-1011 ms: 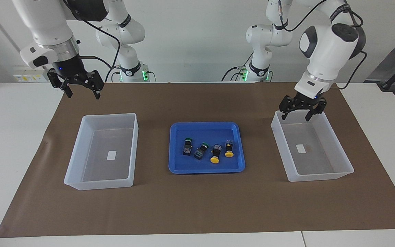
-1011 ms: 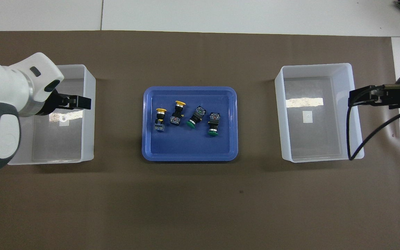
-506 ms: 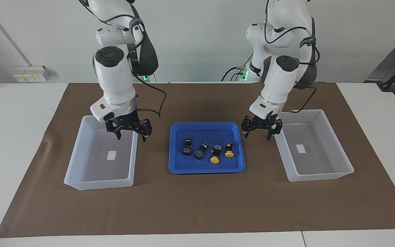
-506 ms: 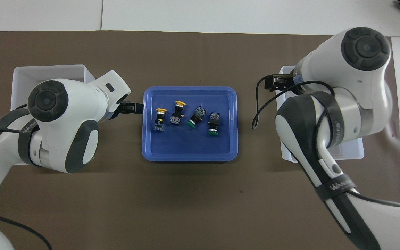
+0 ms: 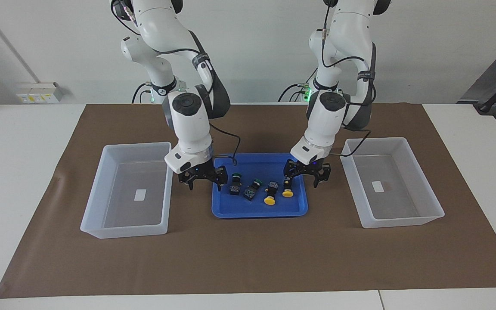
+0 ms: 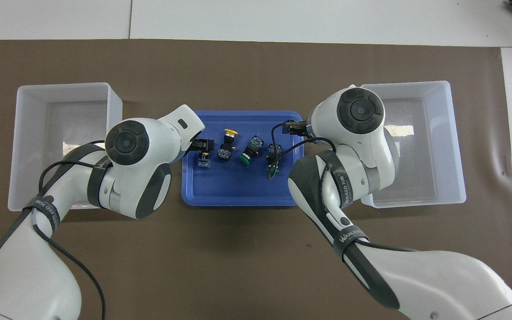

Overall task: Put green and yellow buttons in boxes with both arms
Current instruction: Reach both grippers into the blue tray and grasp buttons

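We have swung both arms inward from over the boxes: our left gripper (image 5: pixel 303 176) now hangs open over the blue tray's (image 5: pixel 258 212) end by a yellow button (image 5: pixel 288 189), our right gripper (image 5: pixel 203 180) open over its other end.

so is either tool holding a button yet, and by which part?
Nothing held. Left tool and right tool, both open, hover over opposite ends of the shallow blue plastic tray; all four push-buttons lie in it.

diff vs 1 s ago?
Both arms swung in from over the boxes to the blue tray: left gripper now over its left-arm edge by a yellow button, right gripper over the other edge. Both open, nothing grasped. Four buttons, tray and both boxes unmoved.
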You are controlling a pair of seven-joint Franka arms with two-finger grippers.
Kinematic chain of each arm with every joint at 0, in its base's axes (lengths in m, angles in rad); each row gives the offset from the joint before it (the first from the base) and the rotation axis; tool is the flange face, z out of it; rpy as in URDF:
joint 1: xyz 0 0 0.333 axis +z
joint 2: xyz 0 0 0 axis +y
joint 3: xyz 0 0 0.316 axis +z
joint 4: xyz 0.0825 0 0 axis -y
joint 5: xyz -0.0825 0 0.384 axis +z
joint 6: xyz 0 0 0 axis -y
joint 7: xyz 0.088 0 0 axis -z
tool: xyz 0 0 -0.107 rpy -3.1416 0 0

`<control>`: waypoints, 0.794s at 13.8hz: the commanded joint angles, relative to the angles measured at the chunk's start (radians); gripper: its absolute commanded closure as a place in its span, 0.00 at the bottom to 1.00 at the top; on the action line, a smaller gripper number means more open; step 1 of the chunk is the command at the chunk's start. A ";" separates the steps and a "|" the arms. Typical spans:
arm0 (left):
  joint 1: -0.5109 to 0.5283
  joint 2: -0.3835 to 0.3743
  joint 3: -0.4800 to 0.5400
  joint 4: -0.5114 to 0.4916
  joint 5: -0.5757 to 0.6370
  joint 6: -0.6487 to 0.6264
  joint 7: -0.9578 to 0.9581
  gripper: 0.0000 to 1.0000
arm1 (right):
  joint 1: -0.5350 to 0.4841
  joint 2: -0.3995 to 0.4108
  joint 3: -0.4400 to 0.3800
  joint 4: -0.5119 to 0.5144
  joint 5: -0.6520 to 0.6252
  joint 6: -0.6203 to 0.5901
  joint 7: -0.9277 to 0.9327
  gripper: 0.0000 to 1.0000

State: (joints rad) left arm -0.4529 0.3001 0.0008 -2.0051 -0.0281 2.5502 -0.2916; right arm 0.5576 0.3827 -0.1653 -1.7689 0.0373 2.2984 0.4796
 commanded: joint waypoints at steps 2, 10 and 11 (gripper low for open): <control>-0.046 0.024 0.018 0.003 0.016 0.029 -0.075 0.26 | 0.050 -0.004 -0.002 -0.050 0.018 0.053 0.057 0.00; -0.079 0.002 0.019 -0.041 0.017 -0.033 -0.100 0.60 | 0.062 -0.005 0.046 -0.138 0.062 0.176 0.048 0.00; -0.079 0.001 0.019 -0.038 0.017 -0.063 -0.103 0.80 | 0.062 -0.007 0.049 -0.150 0.064 0.177 0.045 0.00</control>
State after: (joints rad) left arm -0.5075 0.3247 0.0025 -2.0251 -0.0277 2.5323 -0.3678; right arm 0.6223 0.3902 -0.1295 -1.8881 0.0783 2.4549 0.5249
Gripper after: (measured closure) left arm 0.507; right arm 0.000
